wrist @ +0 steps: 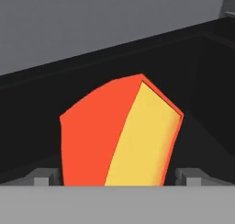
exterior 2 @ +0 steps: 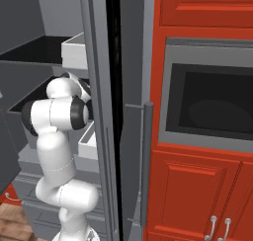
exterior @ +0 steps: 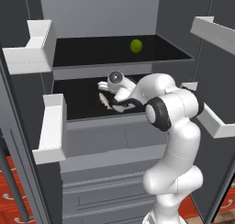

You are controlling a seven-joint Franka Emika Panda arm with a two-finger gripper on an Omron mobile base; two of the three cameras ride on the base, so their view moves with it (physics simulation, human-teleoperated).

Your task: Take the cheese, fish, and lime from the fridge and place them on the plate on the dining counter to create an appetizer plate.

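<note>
The fridge (exterior: 105,16) stands open with my arm reaching onto its lower black shelf (exterior: 78,97). The lime (exterior: 136,46), a small yellow-green ball, rests on the upper shelf, above and to the right of my hand. In the hand view the cheese (wrist: 119,131), an orange-yellow wedge with a red rind side, stands upright directly ahead. My gripper (wrist: 118,178) (exterior: 104,93) is open, with one fingertip (wrist: 46,176) on each side of the wedge's base, close to it. The fish lies on the lower shelf by my gripper; the plate and the dining counter are out of view.
White door bins hang on the left door (exterior: 27,53) (exterior: 50,126) and the right door (exterior: 215,32) (exterior: 209,120). Grey drawers (exterior: 105,186) sit below the shelves. Right of the fridge door's edge (exterior 2: 99,111) are a steel oven (exterior 2: 212,101) and red cabinets (exterior 2: 197,195).
</note>
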